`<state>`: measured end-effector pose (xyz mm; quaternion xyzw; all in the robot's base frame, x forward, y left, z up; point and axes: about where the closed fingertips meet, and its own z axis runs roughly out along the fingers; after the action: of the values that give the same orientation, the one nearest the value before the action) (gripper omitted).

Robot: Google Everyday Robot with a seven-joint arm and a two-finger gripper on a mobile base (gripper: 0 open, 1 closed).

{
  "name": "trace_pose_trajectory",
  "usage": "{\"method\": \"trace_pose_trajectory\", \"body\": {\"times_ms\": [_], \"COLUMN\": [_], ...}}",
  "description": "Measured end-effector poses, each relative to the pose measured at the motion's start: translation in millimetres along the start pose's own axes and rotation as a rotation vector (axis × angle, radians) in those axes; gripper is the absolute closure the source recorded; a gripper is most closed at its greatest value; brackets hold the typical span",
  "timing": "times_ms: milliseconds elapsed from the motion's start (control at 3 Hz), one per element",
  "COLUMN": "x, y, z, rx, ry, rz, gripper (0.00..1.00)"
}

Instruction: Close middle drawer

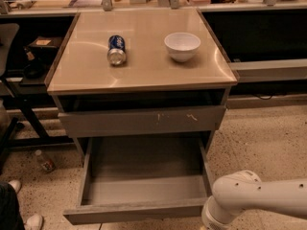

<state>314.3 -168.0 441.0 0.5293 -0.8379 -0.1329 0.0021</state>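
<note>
Grey and plain-fronted, the middle drawer [144,176] stands pulled far out of the cabinet, its deep box open to view and nothing lying in it. Its front panel sits low in the picture, well forward of the drawer front above. That upper drawer front [141,120] bears pale scratch marks right of its middle, and a dark gap shows between it and the beige counter [144,75].

On the counter a blue soda can [116,50] lies on its side with its silver end toward the camera. A white bowl [182,46] stands upright to its right, apart from it.

A white robot arm [249,198] comes in from the right edge at the lower corner and bends at a rounded joint just beside the drawer's right front corner. It then drops out of the picture. The end effector seems to lie below that lower edge, out of sight, so I cannot tell whether it is spread or pressed together.

On the speckled floor [268,143] to the left a small plastic bottle [44,161] lies, and a pale shoe [33,221] shows at the bottom-left corner.
</note>
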Motion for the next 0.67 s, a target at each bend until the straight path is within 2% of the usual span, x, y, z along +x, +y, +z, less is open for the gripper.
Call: {"method": "trace_pose_trajectory", "body": {"times_ms": [667], "x": [-34.3], "y": [-44.1], "z": [21.8], "rx": [0.095], "ry": [-0.051], "rz": [0.012], "gripper": [1.0]}}
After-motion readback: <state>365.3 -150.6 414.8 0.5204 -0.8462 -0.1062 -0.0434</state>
